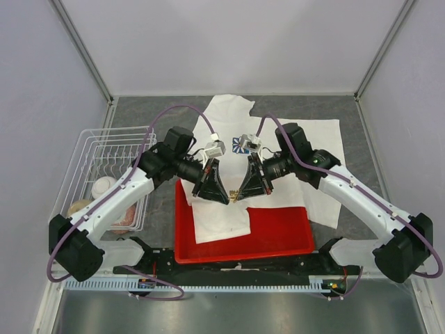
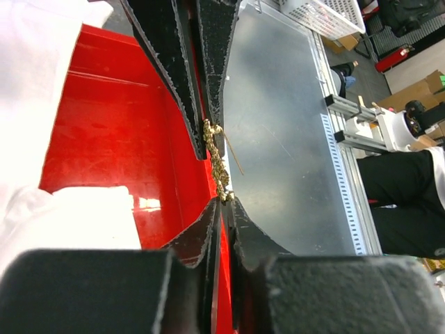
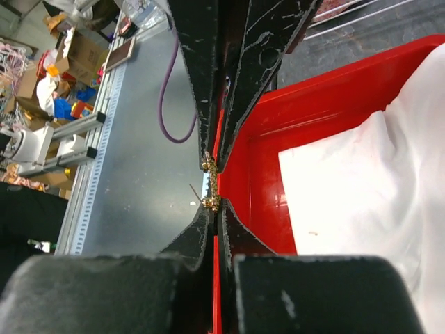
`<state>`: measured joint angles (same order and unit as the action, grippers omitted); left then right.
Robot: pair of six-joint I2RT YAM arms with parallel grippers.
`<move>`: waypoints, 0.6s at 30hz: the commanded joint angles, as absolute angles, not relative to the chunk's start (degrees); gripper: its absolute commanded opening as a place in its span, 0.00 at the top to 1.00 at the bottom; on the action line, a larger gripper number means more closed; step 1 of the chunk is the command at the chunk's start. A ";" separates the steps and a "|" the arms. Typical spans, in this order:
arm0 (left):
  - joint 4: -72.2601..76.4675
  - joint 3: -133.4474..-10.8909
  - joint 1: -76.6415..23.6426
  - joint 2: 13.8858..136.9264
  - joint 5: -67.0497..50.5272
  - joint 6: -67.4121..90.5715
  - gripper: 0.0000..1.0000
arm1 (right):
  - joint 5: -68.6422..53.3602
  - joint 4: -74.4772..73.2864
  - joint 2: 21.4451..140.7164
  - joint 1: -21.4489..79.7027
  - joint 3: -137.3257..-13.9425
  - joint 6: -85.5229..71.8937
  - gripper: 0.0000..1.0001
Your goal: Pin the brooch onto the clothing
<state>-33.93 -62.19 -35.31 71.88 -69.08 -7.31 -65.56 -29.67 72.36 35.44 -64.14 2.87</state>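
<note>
Item: brooch (image 2: pixel 217 161), small gold ornament, held in the air above the red tray's (image 1: pixel 278 233) far left part, clear of the cloth, its thin pin (image 2: pixel 235 156) sticking out sideways and looking unfastened. Holders: my left gripper (image 2: pixel 224 205) and my right gripper (image 3: pixel 213 209), meeting tip to tip over the tray, each with its fingers pressed together on one end of the brooch, so it bridges the two. Clothing: white T-shirt (image 1: pixel 222 122), spread flat beyond the tray's far edge with its lower part draped into the tray's left half; its blue daisy print (image 1: pixel 238 145) lies just past the tray's far edge, behind my wrists. Other stock: wire basket (image 1: pixel 90 133), well to the left of the tray, holding a few pale items I cannot identify. Step in hand, as I judge it: steadying the brooch between both hands, pin exposed, before it goes to the fabric; nothing is pinned yet. Next move calls for: one hand to keep the brooch with the pin pointing down at the shirt, the other to let go and hold or lift the cloth, then a shallow push of the pin through the fabric.
</note>
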 commanded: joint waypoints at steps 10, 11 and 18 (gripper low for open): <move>9.92 -41.06 -30.41 49.14 -53.45 19.24 0.41 | -52.65 31.27 64.51 34.19 -48.52 -48.32 1.00; 11.85 -40.78 -30.41 49.13 -52.39 20.81 0.41 | -52.04 34.16 64.42 34.19 -47.65 -49.99 1.00; 22.14 -41.31 -30.41 52.73 -49.58 31.80 0.41 | -45.79 42.53 63.46 34.19 -44.30 -59.41 1.00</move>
<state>11.25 -40.95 -30.57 50.68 -54.39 21.15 -50.13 30.41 64.97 34.22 -45.56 -49.95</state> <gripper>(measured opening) 0.583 0.010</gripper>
